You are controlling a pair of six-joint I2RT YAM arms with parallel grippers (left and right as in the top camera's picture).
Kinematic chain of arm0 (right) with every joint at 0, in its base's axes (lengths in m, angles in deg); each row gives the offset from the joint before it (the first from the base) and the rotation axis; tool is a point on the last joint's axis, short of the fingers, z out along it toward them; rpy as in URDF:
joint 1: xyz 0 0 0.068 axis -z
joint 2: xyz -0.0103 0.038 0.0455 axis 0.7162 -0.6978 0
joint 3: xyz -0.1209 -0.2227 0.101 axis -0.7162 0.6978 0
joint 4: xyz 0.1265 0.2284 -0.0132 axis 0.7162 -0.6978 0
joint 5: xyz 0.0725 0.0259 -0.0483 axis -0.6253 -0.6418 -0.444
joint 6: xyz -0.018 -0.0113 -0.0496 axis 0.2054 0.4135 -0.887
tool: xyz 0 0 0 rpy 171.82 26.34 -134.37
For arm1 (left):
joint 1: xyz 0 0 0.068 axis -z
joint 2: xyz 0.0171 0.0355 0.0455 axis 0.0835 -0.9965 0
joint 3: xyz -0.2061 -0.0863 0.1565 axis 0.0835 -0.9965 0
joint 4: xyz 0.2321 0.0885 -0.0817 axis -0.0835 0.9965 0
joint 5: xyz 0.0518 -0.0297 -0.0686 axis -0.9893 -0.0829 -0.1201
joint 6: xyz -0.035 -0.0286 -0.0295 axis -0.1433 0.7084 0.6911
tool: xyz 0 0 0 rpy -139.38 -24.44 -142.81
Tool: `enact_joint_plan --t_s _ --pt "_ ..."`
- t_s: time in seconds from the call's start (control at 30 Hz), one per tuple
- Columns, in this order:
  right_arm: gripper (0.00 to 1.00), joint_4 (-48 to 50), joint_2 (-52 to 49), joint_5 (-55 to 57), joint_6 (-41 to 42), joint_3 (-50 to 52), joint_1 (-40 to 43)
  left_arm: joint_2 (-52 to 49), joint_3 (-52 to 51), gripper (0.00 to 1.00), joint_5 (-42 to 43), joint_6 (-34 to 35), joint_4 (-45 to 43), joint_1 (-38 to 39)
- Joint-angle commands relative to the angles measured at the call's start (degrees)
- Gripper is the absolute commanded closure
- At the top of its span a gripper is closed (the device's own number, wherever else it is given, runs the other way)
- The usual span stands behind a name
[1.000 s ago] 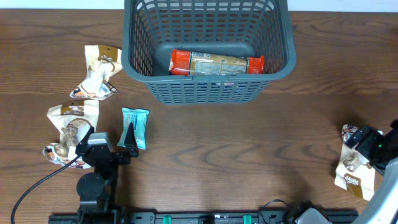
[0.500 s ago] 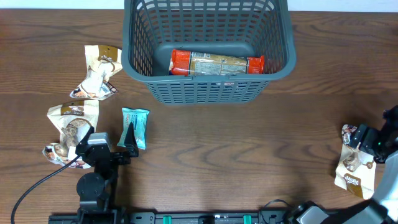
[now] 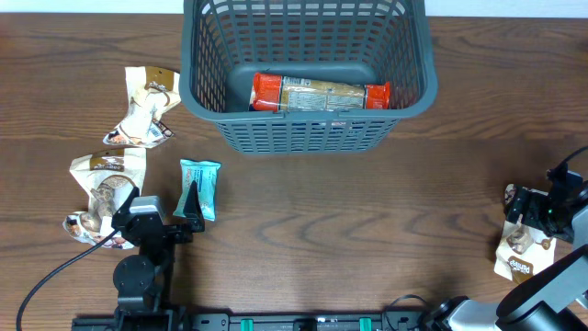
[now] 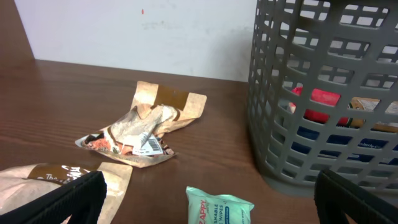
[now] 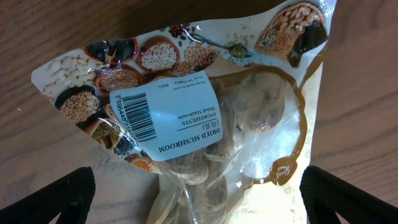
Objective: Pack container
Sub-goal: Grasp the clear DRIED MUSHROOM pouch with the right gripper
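The container (image 3: 308,129) is a dark grey lattice basket at the back centre, holding a red-ended tan packet (image 3: 320,93). It also shows at the right of the left wrist view (image 4: 323,93). My left gripper (image 3: 158,210) is held well above the table at the front left, open and empty. A teal wipes packet (image 3: 199,188) lies just ahead between its fingers (image 4: 214,208). My right gripper (image 3: 533,216) is open at the right edge, above a dried mushroom packet (image 3: 522,246). That packet fills the right wrist view (image 5: 205,118), between the spread fingertips (image 5: 43,196).
Two more brown-and-white mushroom packets lie at the left, one crumpled at the back (image 3: 144,108) (image 4: 143,127) and one beside the left gripper (image 3: 103,188) (image 4: 37,180). A black cable (image 3: 55,271) runs from the left arm toward the front edge.
The right arm has moved down over the dried mushroom packet. The left arm and the packets have not moved.
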Motion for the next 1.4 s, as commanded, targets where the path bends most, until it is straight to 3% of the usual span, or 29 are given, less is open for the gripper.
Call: enact_joint_plan --t_s 0.0,0.87,1.2,1.37 --pt "0.03 0.39 -0.39 0.92 -2.4 0.55 0.48 0.0 -1.01 0.01 -0.28 0.74 2.16 0.2" --pt "0.03 13.75 -3.23 0.35 -1.38 11.82 0.42 0.0 -1.01 0.01 -0.28 0.74 1.97 0.2" --pt "0.01 18.16 -4.79 -1.79 10.43 11.82 0.76 0.0 -1.01 0.01 -0.28 0.74 1.97 0.22" --pt "0.05 18.49 -4.79 -3.52 10.58 11.82 0.94 0.0 -1.01 0.01 -0.28 0.74 1.97 0.2"
